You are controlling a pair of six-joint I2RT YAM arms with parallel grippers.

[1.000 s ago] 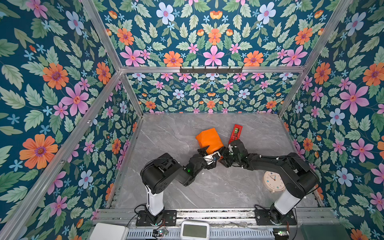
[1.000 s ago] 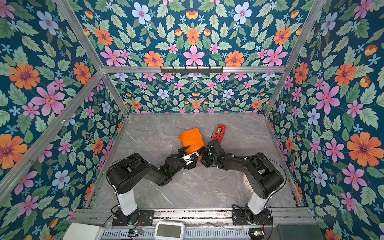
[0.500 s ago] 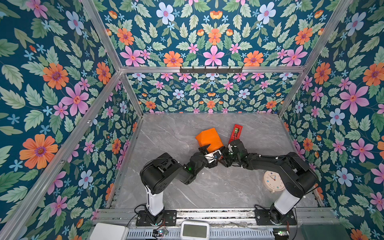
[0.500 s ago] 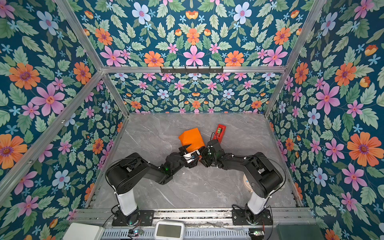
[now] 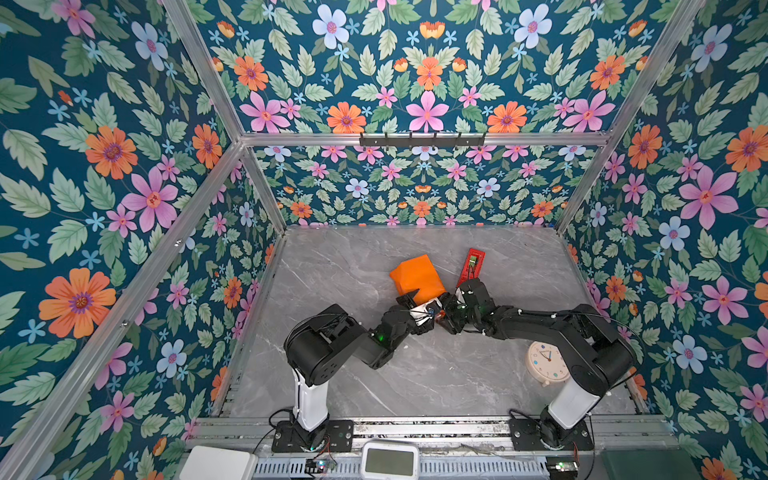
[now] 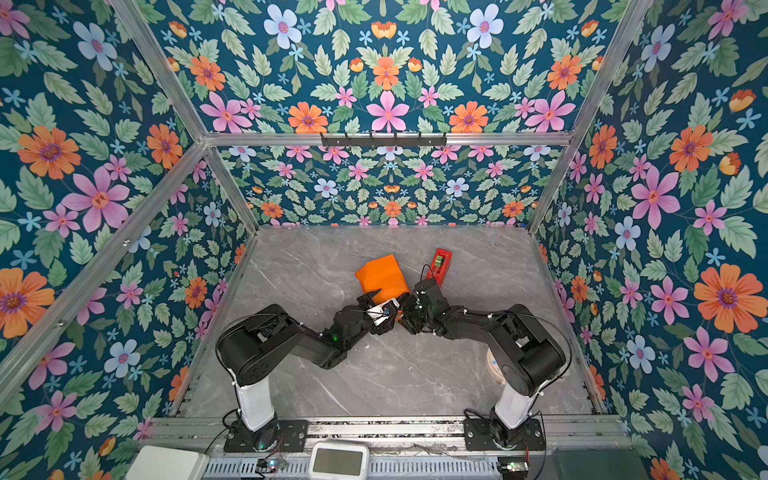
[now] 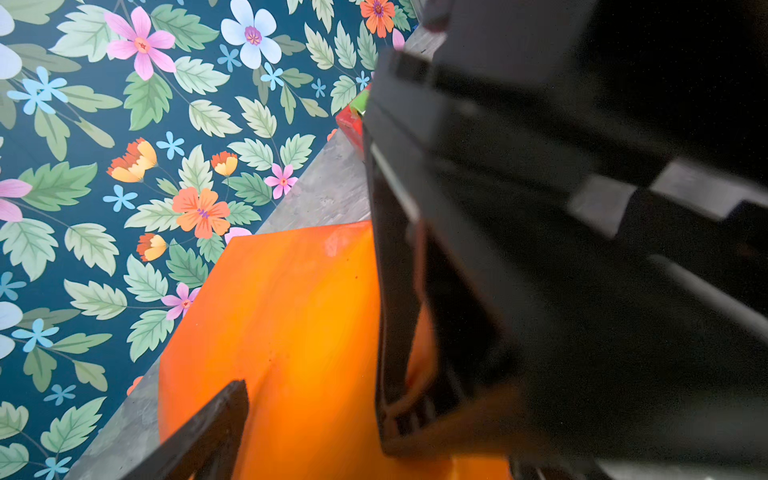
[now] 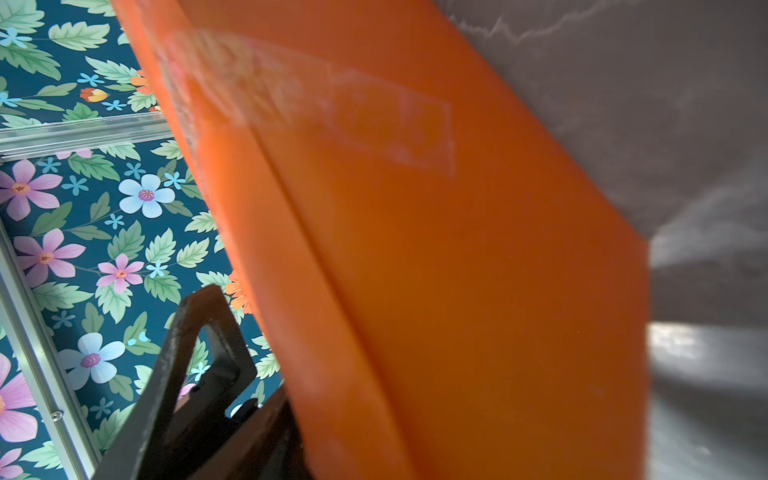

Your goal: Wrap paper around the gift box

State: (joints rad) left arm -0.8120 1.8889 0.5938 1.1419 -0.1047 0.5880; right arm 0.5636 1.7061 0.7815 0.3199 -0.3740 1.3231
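The paper (image 5: 417, 277) (image 6: 380, 276) is folded orange side out into a parcel on the grey table (image 5: 332, 266). The gift box is hidden inside it. A clear tape strip (image 8: 395, 124) lies across one fold. My left gripper (image 5: 420, 306) (image 6: 380, 305) stands open at the parcel's near edge. One of its fingers (image 7: 216, 424) lies over the orange face (image 7: 291, 332). My right gripper (image 5: 446, 305) (image 6: 409, 305) meets it from the right and is part open at the parcel's near corner (image 8: 457, 291). One right finger (image 8: 199, 345) shows beside the parcel.
A slim red gadget (image 5: 471, 266) (image 6: 438, 264) (image 7: 351, 120) lies just right of the parcel, behind my right wrist. A round cream clock (image 5: 546, 363) sits under the right arm's elbow. Floral walls close in the table on three sides.
The left gripper's tip has edged a little farther onto the parcel's near edge. The right arm and the parcel stay as they were.
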